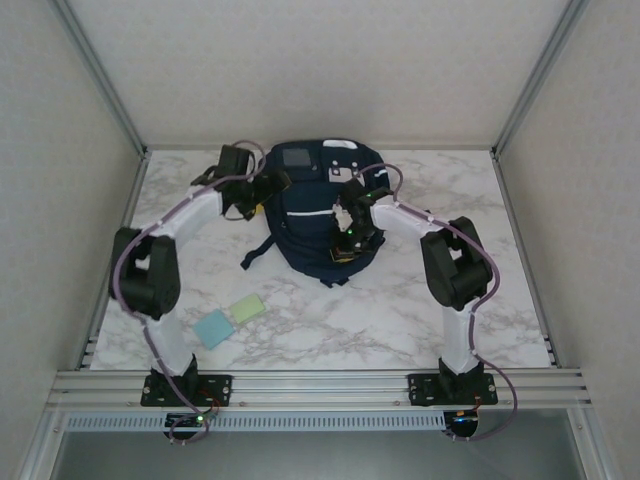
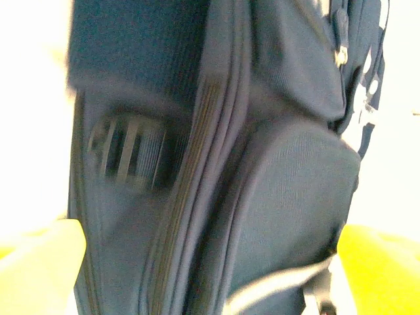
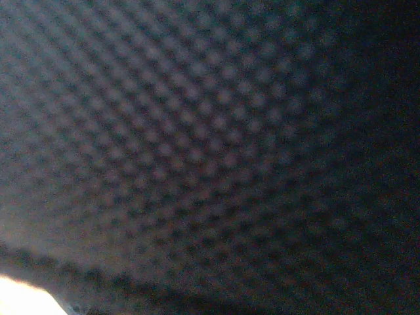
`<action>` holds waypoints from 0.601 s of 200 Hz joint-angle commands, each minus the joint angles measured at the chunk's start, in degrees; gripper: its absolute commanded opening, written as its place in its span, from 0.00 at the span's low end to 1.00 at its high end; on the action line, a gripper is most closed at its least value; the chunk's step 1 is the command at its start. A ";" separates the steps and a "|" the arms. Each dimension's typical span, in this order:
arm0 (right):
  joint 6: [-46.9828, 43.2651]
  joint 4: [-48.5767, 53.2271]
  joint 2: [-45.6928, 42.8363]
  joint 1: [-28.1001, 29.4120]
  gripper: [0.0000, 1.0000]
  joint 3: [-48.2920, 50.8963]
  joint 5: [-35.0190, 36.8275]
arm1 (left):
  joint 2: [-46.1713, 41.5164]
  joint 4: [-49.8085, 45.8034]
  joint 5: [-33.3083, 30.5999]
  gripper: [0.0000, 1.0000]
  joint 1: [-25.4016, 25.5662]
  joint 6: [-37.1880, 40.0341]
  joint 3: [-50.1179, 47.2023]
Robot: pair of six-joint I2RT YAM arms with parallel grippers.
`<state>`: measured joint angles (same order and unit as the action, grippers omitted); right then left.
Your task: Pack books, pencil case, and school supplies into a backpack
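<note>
- My left tool (image 1: 250, 197) is at the left flank of the backpack (image 1: 318, 215), which lies toward the far middle of the table (image 1: 420, 310).
- In the left wrist view its yellow fingers (image 2: 39, 262) stand wide, one at each lower corner. The backpack's side seam and buckle strap lie between them, and I see nothing pinched.
- My right tool (image 1: 350, 236) sits on the near right part of the backpack and is closed. Its camera is pressed up against dark mesh fabric, so I cannot tell whether it nips a fold.
- The pale blue pad (image 1: 213, 327) and the pale green pad (image 1: 246, 308) lie touching at a corner on the table, near my left base and well apart from the backpack.
- As I judge it, the step in hand is getting the backpack open and held open, and the pads are not yet packed.
- Next I think my left tool should find a zipper edge or flap to take. The right should steady the bag, since the soft fabric may sag or slide.
</note>
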<state>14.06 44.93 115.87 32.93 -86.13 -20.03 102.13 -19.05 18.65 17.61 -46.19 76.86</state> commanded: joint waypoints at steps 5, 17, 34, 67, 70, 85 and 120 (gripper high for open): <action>0.74 -5.28 2.99 1.22 0.00 -3.88 -3.33 | -8.35 8.34 -1.94 0.97 3.66 -12.43 -12.89; 1.00 -5.67 3.61 1.33 0.00 -4.48 -3.28 | -10.20 12.27 -2.95 0.96 6.25 -17.55 -17.73; 1.58 -6.59 3.28 1.42 0.00 -4.33 -4.37 | -10.37 17.76 -5.38 0.93 10.10 -22.62 -20.90; 2.78 -8.22 -0.23 1.45 0.00 -1.13 -6.80 | -4.39 19.33 -9.71 0.77 13.24 -23.23 -17.57; 2.81 -8.25 -0.67 1.48 0.00 -0.64 -6.81 | -3.89 19.25 -10.18 0.72 13.29 -23.04 -17.13; 1.57 -6.71 -2.75 1.44 0.00 1.71 -6.44 | -0.70 18.82 -12.53 0.30 13.26 -21.34 -15.57; -6.96 4.37 -4.69 0.72 0.00 5.19 7.06 | 2.27 15.21 -10.80 0.00 11.61 -18.08 -14.26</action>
<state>13.78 40.64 113.95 33.80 -83.44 -21.54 102.59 -5.91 10.35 30.65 -66.65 60.40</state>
